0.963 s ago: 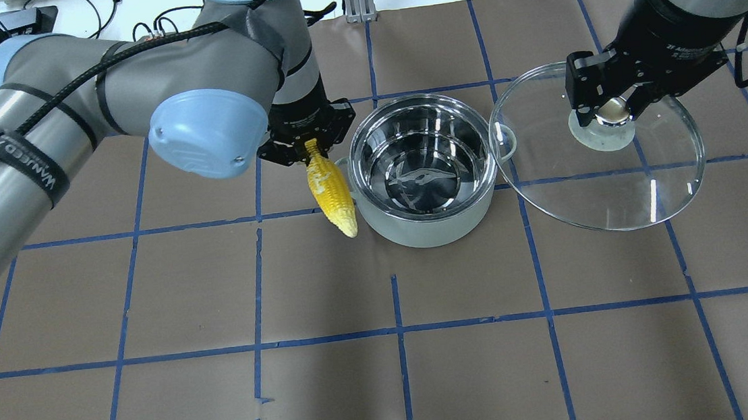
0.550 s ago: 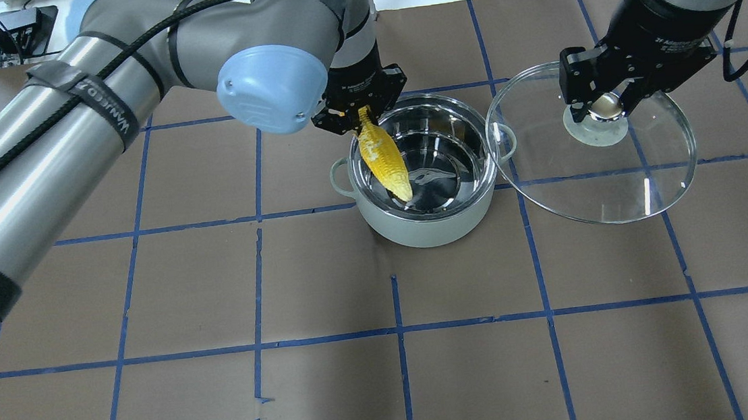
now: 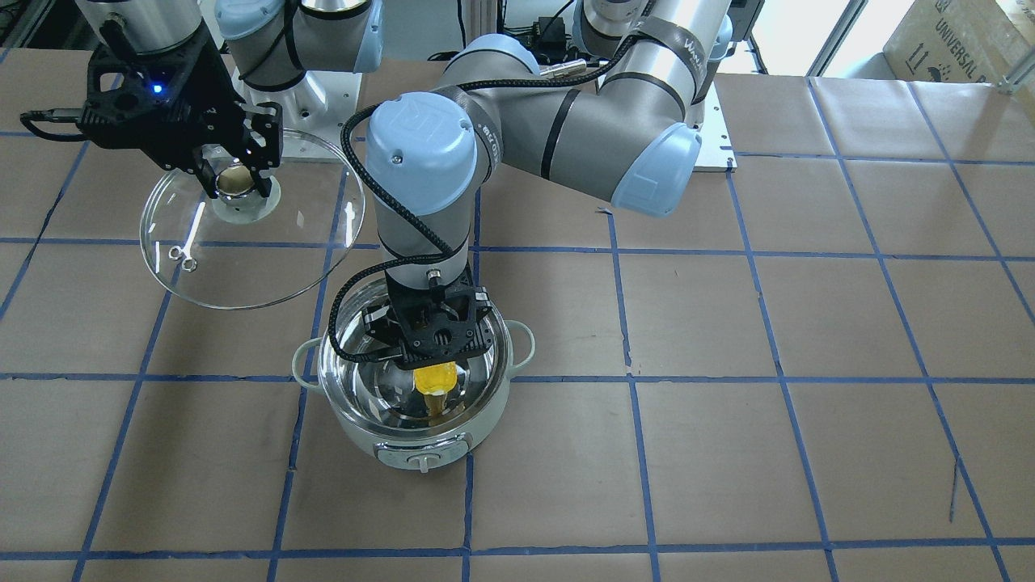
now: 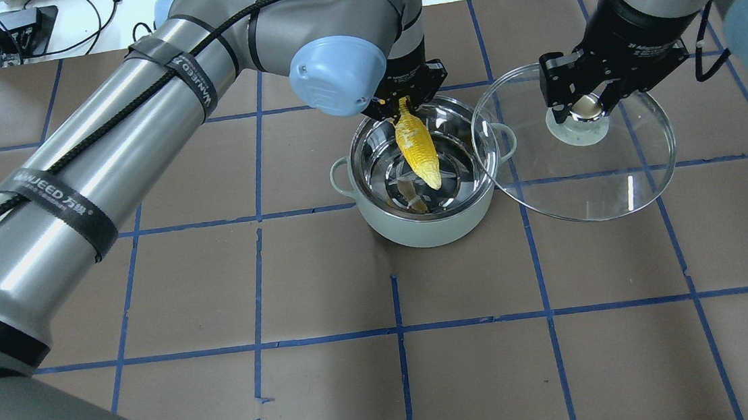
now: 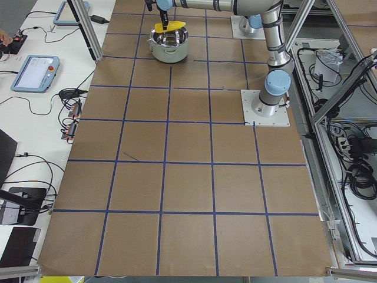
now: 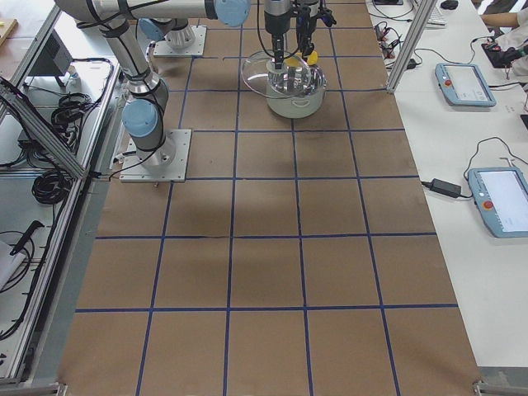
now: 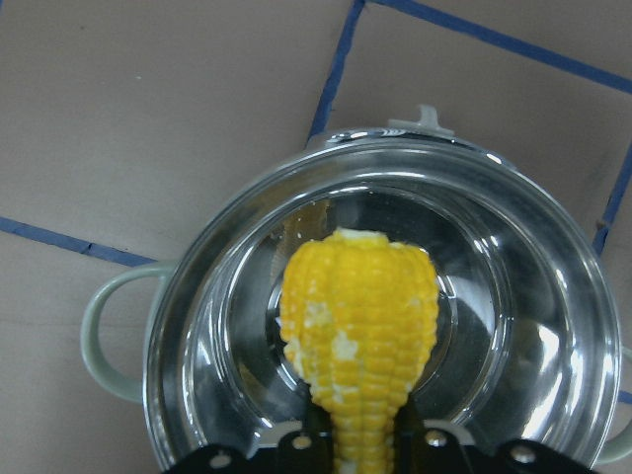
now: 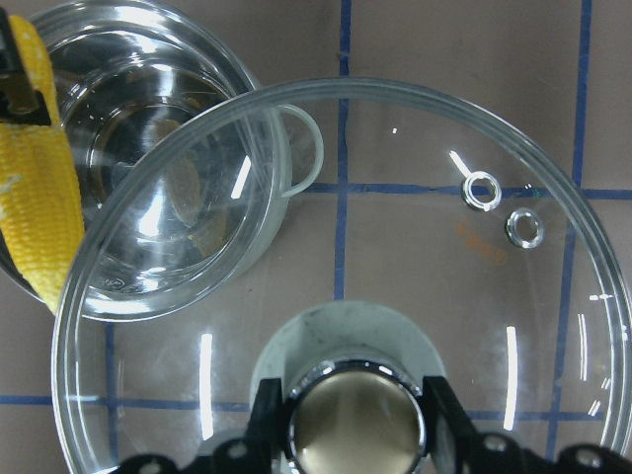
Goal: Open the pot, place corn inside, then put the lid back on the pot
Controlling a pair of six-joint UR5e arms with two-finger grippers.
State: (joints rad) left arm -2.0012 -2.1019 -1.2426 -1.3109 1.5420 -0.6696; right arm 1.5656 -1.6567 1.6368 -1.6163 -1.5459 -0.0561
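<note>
**Jaws grip corn [image 4: 419, 148] over pot [image 4: 416, 232], lid [image 4: 608, 179] held aside**

Left jaws are clamped on the narrow end of the corn. It is held nearly level above the pot's mouth. Right jaws are closed on the lid's knob [image 4: 583, 108] and hold the lid beside the pot on the robot's right. In the overhead view its rim overlaps one loop handle [image 4: 507, 141].

A black strap [image 4: 51, 194] on the left arm [image 4: 133, 89] reads "WANJEED". A cardboard box [image 3: 962, 36] beyond the table [image 4: 335, 389] shows "UNIVERSAL".

The front-facing view shows the pot's dial panel [image 3: 422, 459]. The right wrist view brings the lid's two metal-ringed vent holes [image 8: 484, 191] up close. The left wrist view looks down the bumpy yellow kernels into the mirror-bright bowl.

The pot is round and pale mint outside. The lid is clear glass, and its shiny gold-beige knob sits on a pale base ring. The table is matte brown, gridded with blue tape [image 4: 492, 319].
</note>
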